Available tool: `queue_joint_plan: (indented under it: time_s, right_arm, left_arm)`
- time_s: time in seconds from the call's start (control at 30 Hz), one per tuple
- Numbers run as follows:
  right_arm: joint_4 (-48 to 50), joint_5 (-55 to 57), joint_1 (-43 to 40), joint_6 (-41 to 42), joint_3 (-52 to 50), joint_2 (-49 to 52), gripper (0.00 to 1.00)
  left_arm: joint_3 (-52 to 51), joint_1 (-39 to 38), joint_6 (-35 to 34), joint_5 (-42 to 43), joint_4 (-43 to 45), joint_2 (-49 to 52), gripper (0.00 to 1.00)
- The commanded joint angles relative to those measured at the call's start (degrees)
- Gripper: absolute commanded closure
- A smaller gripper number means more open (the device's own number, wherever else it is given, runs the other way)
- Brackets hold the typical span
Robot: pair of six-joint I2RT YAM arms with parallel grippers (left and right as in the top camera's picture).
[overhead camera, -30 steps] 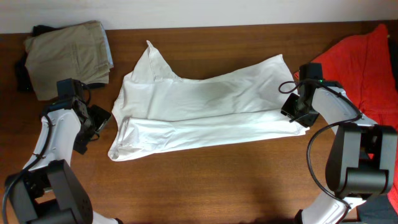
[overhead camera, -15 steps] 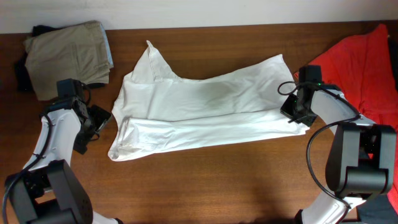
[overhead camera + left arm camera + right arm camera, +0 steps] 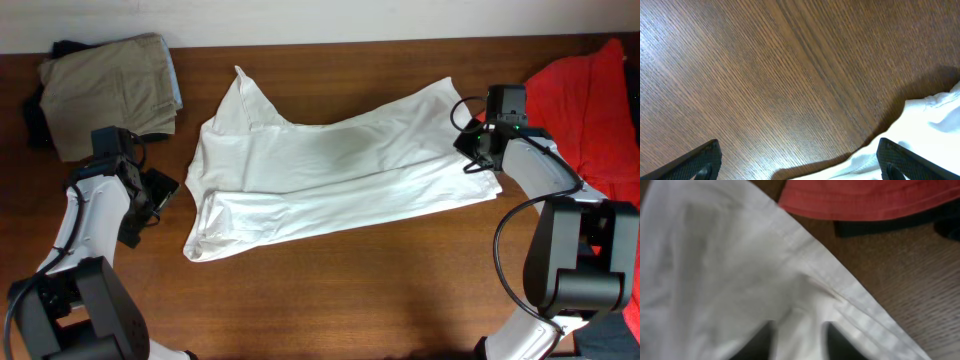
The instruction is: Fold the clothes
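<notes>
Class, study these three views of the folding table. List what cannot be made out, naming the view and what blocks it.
Red garment: overhead, cut off by the right edge and partly covered by the right arm.
Dark garment: overhead, mostly hidden under the khaki garment.
White shirt: left wrist view shows only a corner at the frame edge.
Right gripper: right wrist view, fingers blurred, cut off at the bottom edge.
</notes>
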Motion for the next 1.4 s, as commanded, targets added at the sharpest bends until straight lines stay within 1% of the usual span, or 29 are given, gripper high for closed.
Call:
queue_joint_plan:
  time_s: [0.0, 0.03, 0.1, 0.13, 0.17, 0.23, 0.33, 0.43, 0.5, 0.6, 0.7, 0.8, 0.9, 1.03, 1.17, 1.23, 1.37]
  right_arm:
    - [1.0, 0.1, 0.2, 0.5, 1.2, 0.4, 0.30]
    - [1.1, 0.1, 0.2, 0.5, 1.2, 0.4, 0.24]
    - [1.7, 0.1, 0.2, 0.5, 1.2, 0.4, 0.18]
    - [2.3, 0.1, 0.2, 0.5, 1.2, 0.4, 0.12]
    - [2.3, 0.0, 0.0, 0.5, 1.6, 0.4, 0.10]
    - [0.9, -2.5, -0.7, 0.3, 3.4, 0.4, 0.05]
    - [-2.5, -10.3, -2.5, 0.3, 7.5, 0.4, 0.00]
    - [-3.6, -21.8, -4.2, 0.5, 10.3, 0.4, 0.01]
    - [-4.1, -25.0, -4.4, 3.4, 10.4, 0.4, 0.01]
    - [-6.5, -25.0, -3.4, 7.8, 10.0, 0.4, 0.01]
    - [-7.0, -23.8, -1.4, 8.3, 9.4, 0.4, 0.01]
    - [-6.7, -21.7, -0.4, 8.3, 9.4, 0.4, 0.01]
    - [-7.1, -20.1, -0.4, 8.2, 9.4, 0.4, 0.01]
    - [-7.4, -18.0, -0.4, 7.8, 9.4, 0.4, 0.01]
    - [-7.6, -17.8, -0.4, 7.8, 9.4, 0.4, 0.01]
    - [-7.6, -17.8, -0.4, 7.8, 9.4, 0.4, 0.01]
    - [-7.7, -17.8, -0.4, 7.8, 9.4, 0.4, 0.01]
  left_arm:
    - [-0.1, 0.0, 1.7, 0.4, -0.1, -1.2, 0.01]
    - [-0.1, 0.0, 1.7, 0.5, -0.1, -1.2, 0.01]
    - [-0.1, 0.0, 1.7, 0.4, 0.0, -1.2, 0.01]
    - [-0.1, 0.0, 2.8, 0.6, 0.2, -1.2, 0.01]
    - [0.0, 0.0, 4.3, 1.1, 0.4, -1.2, 0.01]
    - [0.0, 0.0, 9.8, 3.9, 1.5, -1.8, 0.01]
    - [0.0, -1.1, 13.2, 6.1, 1.4, -4.4, 0.02]
    - [0.0, -5.2, 15.7, 6.3, 1.2, -9.6, 0.01]
    - [0.0, -9.1, 16.1, 7.2, -0.2, -12.2, 0.02]
    - [-0.1, -15.3, 16.0, 10.8, -3.1, -12.2, 0.02]
    - [-0.3, -20.8, 14.7, 11.1, -5.6, -9.5, 0.01]
    - [-1.0, -24.3, 13.1, 10.9, -6.1, -6.2, 0.02]
    - [-1.0, -24.7, 12.6, 10.5, -6.1, -4.3, 0.02]
    - [-1.0, -22.8, 12.6, 8.1, -6.1, -2.8, 0.02]
    - [-1.3, -20.8, 12.9, 7.7, -6.0, -1.0, 0.05]
    - [-1.3, -20.1, 13.2, 7.7, -5.6, 0.1, 0.05]
    - [-1.3, -19.8, 14.5, 7.7, -3.4, 2.3, 0.06]
